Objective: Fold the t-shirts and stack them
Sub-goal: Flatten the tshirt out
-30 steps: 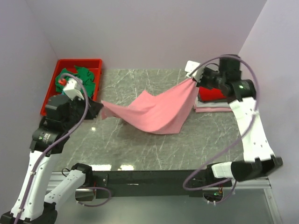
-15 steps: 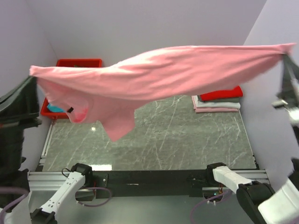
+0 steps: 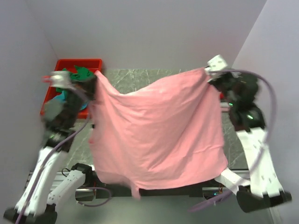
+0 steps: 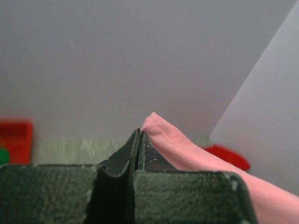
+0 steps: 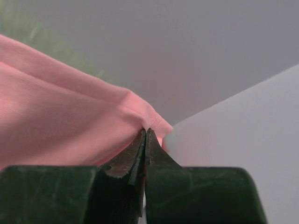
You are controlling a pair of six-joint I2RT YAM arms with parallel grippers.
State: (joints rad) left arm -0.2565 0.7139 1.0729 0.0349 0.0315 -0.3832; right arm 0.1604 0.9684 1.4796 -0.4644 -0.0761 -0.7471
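Holding stage, fold not yet begun. The pink shirt hangs in the air as one wide sheet between the two arms, over the middle of the bench and hiding most of it in the top view. Its lower hem drapes past the near edge.

Left pincer: pressed together on the far-left top corner of the pink shirt. The left wrist view shows a fold of pink cloth coming out just beside the closed tips. Right pincer: likewise nipped tight on the far-right top corner, with cloth bunched at the tips.

Progress, as a judgement:
- Done: at least one item looks finished. A red shirt lies low and flat at the right in the left wrist view. What lies under it cannot be seen.
- In hand: the pink shirt is lifted and spread, ready to be laid flat. It has not been laid, folded or stacked.
- Left: the red bin at the far left holds a crumpled green shirt, possibly more beneath. Roughly mid-task.

Look of the pink shirt: plain salmon, thin and limp. The top edge sags in a shallow curve between the two grips. The body shows soft diagonal creases running down from each corner. The left side is gathered into a vertical roll. A small flap dangles below the near hem, and I cannot tell whether it is a sleeve or a corner. No neck label shows.
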